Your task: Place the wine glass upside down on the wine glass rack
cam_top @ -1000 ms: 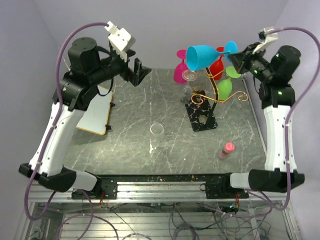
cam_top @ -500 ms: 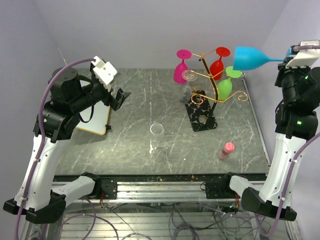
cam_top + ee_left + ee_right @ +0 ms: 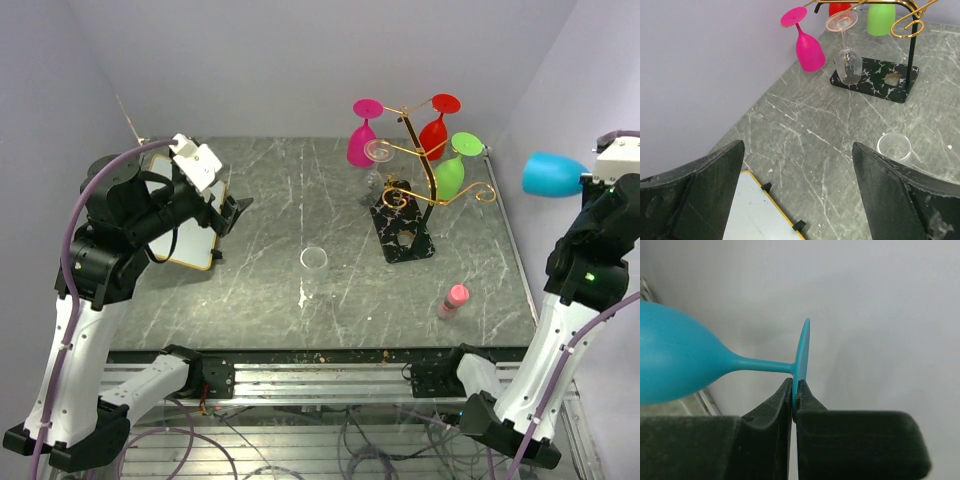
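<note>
Our right gripper (image 3: 794, 395) is clamped on the rim of the foot of the blue wine glass (image 3: 675, 362). The glass lies on its side in the air, its bowl pointing back toward the table (image 3: 260, 270). From above we see it out past the table's right edge, well apart from the wine glass rack (image 3: 410, 245), which stands toward the back of the table, a little right of centre. 3 coloured glasses hang upside down on the rack: a pink glass (image 3: 360, 147), a red glass (image 3: 433, 135) and a green glass (image 3: 450, 178). A 4th, a clear glass (image 3: 846, 55), seems to hang just beside the pink one, though it is faint from above. Our left gripper (image 3: 797, 150) is spread wide and holds nothing, raised near a white board (image 3: 195, 235). A clear cup (image 3: 314, 259) and a pink bottle (image 3: 454, 299) stand on the table.
</note>
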Robot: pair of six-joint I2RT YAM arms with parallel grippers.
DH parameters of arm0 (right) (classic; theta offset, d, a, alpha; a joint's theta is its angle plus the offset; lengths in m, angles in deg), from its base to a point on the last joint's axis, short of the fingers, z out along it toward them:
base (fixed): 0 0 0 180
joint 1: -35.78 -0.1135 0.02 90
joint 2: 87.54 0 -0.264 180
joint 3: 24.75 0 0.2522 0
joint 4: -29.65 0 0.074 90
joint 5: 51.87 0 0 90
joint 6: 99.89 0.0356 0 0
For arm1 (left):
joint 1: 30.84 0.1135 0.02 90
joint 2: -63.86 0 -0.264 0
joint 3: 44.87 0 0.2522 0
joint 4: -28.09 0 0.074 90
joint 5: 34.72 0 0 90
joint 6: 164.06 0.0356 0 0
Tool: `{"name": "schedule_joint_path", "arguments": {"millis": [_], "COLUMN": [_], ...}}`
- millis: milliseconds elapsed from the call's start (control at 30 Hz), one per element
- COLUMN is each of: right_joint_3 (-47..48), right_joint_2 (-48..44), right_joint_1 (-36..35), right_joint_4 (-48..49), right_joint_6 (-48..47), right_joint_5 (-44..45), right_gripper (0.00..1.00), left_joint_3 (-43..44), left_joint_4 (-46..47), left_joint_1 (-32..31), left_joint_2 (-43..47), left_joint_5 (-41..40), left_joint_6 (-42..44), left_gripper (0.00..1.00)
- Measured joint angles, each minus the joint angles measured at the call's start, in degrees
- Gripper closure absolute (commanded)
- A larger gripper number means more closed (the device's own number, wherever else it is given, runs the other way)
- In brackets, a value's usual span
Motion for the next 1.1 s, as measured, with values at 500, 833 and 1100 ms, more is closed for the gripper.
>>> {"name": "schedule_joint_path", "arguments": {"millis": [500,833,1100], "right_joint_3": [-22.95,-12.37,-2.86], "right_joint_2": [-1.09,4.44,6.97], "right_joint_1": [0.15,-1.40,-6.19], "right_joint_4": [2.40,-10.38,-20.85], "right_joint_6": [-24.20,-34.16,-42.25], "right_joint_5": [-1.90,-24.87,-34.91], "right_gripper": [1.00,1.00,1.00], "left_joint_3": [0.57,1.60,2.43], "left_joint_4": [-3.04,-3.82,-3.80], "left_joint_1": [2.47,4.24,5.57], "left_joint_2": [-2.36,-5.84,-7.17], "left_joint_5": [-1.07,-3.19,-3.10], "left_joint_6": [2.67,2.97,2.95], "left_gripper": [0.00,0.01,0.02]}}
